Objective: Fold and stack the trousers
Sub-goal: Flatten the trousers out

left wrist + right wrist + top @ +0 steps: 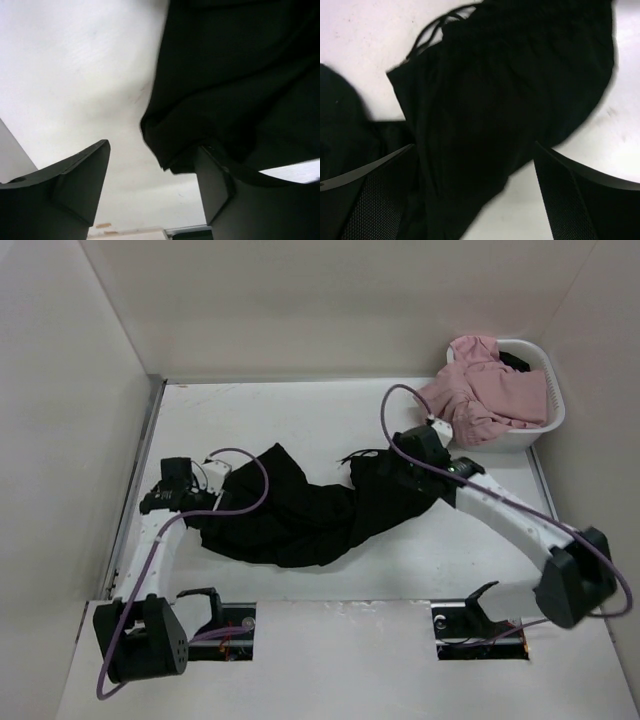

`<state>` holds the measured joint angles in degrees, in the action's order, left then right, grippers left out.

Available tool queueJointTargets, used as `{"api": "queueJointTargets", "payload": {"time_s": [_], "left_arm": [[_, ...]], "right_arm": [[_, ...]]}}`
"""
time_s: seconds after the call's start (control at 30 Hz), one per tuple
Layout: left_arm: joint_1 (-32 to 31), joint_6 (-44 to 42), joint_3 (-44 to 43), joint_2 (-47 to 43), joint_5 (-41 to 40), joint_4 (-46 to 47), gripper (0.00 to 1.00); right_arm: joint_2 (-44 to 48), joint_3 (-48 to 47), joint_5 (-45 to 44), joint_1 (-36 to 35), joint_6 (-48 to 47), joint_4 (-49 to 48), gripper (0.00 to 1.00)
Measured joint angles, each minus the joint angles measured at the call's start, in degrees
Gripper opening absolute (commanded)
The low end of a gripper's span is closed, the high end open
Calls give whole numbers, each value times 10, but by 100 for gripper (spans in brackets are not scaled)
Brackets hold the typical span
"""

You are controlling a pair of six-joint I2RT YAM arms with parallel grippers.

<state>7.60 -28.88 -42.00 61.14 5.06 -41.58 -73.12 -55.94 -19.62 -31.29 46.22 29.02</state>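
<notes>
Black trousers [300, 515] lie crumpled across the middle of the white table, drawstring end at the right. My left gripper [192, 502] is open at their left end. In the left wrist view [152, 172] a hem of the trousers [230, 75] lies beneath the right finger [220, 185], and bare table shows between the jaws. My right gripper [398, 472] is open low over the waistband end. In the right wrist view [475, 175] black cloth [490, 100] with its drawstring [427, 31] fills the space between the jaws.
A white laundry basket [550, 415] at the back right holds a pink garment [480, 390] that spills over its rim. White walls enclose the table on the left, back and right. Two cut-outs lie in the near ledge by the arm bases.
</notes>
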Motion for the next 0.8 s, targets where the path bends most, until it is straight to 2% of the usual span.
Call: {"api": "queueJointTargets", "payload": {"time_s": [0.13,0.23,0.3,0.43,0.53,0.63,0.67,0.7,0.77,0.8], "left_arm": [[-86,-18,-9,-31,-3,-4,78],[-203,-36,-40,-51,-5,-2,80],[-294,-47,-53,-55,-7,11,80],[-428,-58,-42,-22,-23,24,79],[-454,-68,-12,21,-35,27,78],[-443,-70,8,61,-44,23,77],[-440,-70,10,73,-44,23,74],[-437,-70,11,83,-44,23,66],[-437,-69,13,104,-41,31,33],[-436,-66,15,114,-42,40,22]], "right_arm": [[-158,-106,9,15,-40,-21,100],[-253,-171,26,22,-57,-33,100],[-300,-195,38,24,-62,-40,96],[-351,-199,49,29,-61,-39,90],[-360,-191,54,39,-56,-40,83],[-362,-188,61,47,-54,-42,62],[-364,-188,65,47,-54,-43,56],[-366,-188,70,50,-53,-44,45],[-371,-187,78,51,-54,-51,21],[-371,-184,81,51,-54,-55,12]]}}
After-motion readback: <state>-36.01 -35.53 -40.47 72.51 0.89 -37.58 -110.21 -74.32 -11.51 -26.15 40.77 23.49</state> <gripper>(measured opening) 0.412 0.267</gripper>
